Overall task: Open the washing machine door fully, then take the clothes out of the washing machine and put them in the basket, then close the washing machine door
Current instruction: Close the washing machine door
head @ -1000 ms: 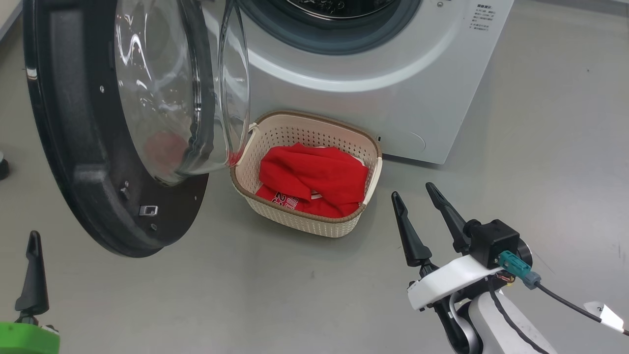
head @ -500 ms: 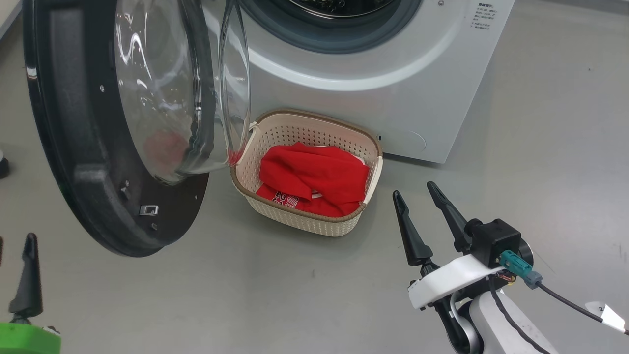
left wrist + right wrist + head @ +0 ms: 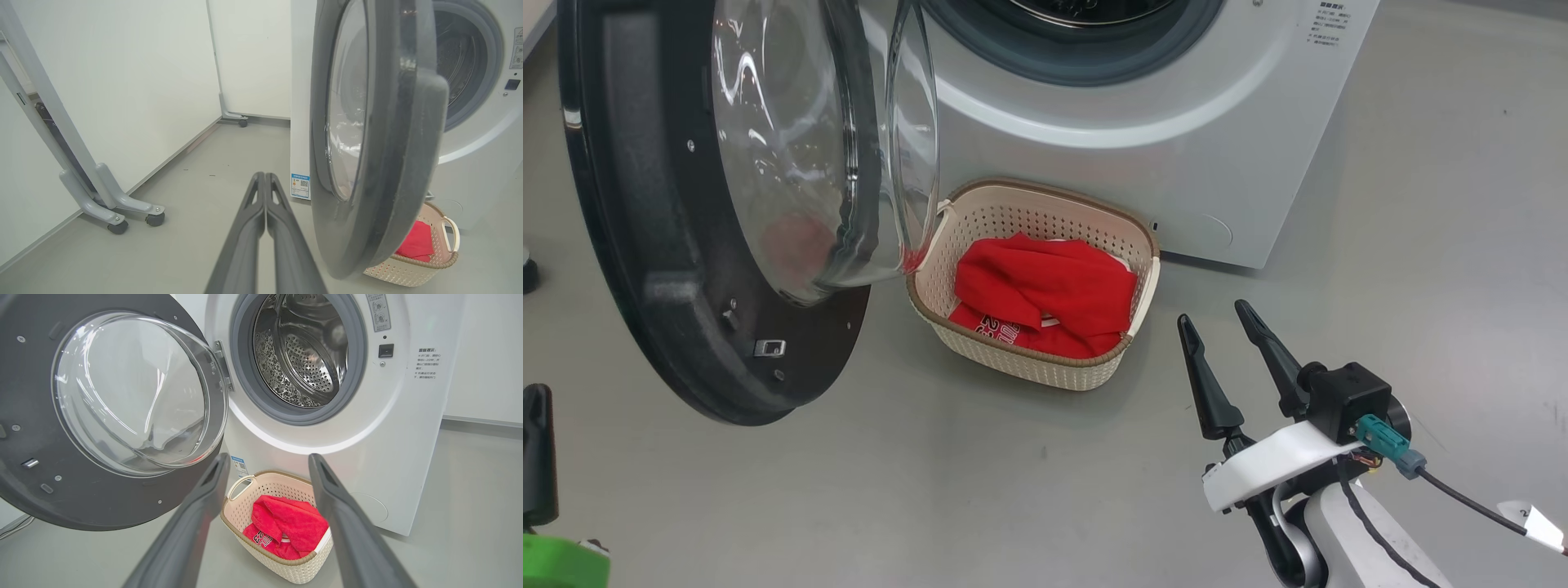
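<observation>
Head view: door (image 3: 637, 245) is seen swung wide to the left of the washer (image 3: 1143, 163), with its inner side and glass bowl (image 3: 800, 147) turned toward the camera. Basket (image 3: 1021, 371) is set on the floor (image 3: 1013, 474) just in front of the washer, below the drum mouth. Clothes (image 3: 1045, 294) are piled inside it, with white lettering seen on the lower fold. The basket's left end is overlapped by the glass bowl in this view; contact cannot be told.

Right tool (image 3: 1213, 314) is held wide, with nothing between its fingers. It is placed right of the basket and nearer the camera, clear of it, fingers pointed toward the washer front. In the right wrist view, basket and clothes are framed between the two fingers, and the drum (image 3: 302, 355) is seen through the open mouth above.

Left tool (image 3: 265, 177) is pressed fully together, with nothing gripped. In the left wrist view, the door is seen edge-on just right of the fingertips, with a gap between. The basket is seen past the door's lower edge, on the far side from the left tool.
</observation>
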Available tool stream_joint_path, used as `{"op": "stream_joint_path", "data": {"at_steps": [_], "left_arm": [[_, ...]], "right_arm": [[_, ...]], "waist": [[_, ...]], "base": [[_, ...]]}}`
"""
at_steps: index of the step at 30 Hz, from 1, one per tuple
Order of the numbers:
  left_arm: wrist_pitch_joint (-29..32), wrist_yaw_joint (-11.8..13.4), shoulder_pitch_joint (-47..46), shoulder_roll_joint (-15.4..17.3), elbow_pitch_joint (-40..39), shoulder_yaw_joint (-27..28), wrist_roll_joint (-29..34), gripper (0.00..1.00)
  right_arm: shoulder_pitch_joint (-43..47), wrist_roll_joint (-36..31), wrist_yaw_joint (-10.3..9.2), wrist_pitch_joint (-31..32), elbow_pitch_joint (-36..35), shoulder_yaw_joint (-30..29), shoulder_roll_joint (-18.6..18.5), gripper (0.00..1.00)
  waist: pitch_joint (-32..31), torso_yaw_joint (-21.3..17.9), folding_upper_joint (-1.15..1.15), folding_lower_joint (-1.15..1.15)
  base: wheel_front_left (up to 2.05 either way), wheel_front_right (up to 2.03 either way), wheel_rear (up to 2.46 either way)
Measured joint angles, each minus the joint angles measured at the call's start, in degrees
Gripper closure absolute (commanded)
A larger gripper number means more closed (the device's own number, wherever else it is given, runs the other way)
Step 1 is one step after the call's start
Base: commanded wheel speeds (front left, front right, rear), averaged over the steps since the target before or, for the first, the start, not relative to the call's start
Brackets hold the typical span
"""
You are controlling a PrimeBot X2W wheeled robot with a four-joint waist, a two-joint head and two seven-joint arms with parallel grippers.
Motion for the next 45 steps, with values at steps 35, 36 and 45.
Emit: {"op": "stream_joint_path", "data": {"at_steps": [35, 36, 45], "left_arm": [[39.8, 14.4, -16.9, -10.0, 2.9, 13.8, -72.2, 1.0], [40.5, 14.4, -16.9, -9.7, 2.8, 13.8, -72.3, 1.0], [47.0, 14.5, -16.9, -7.7, 2.5, 12.0, -75.0, 1.0]], "right_arm": [[0.0, 0.0, -0.01, 0.0, -0.1, 0.1, 0.0, 0.0], [0.0, 0.0, -0.01, 0.0, -0.1, 0.2, 0.0, 0.0], [0.0, 0.0, 0.0, 0.0, -0.1, 0.6, 0.0, 0.0]], "waist": [[1.9, -0.8, 0.0, 0.0], [1.9, -0.8, 0.0, 0.0], [1.8, -1.1, 0.0, 0.0]], "base": [[0.0, 0.0, 0.0], [0.0, 0.0, 0.0], [0.0, 0.0, 0.0]]}}
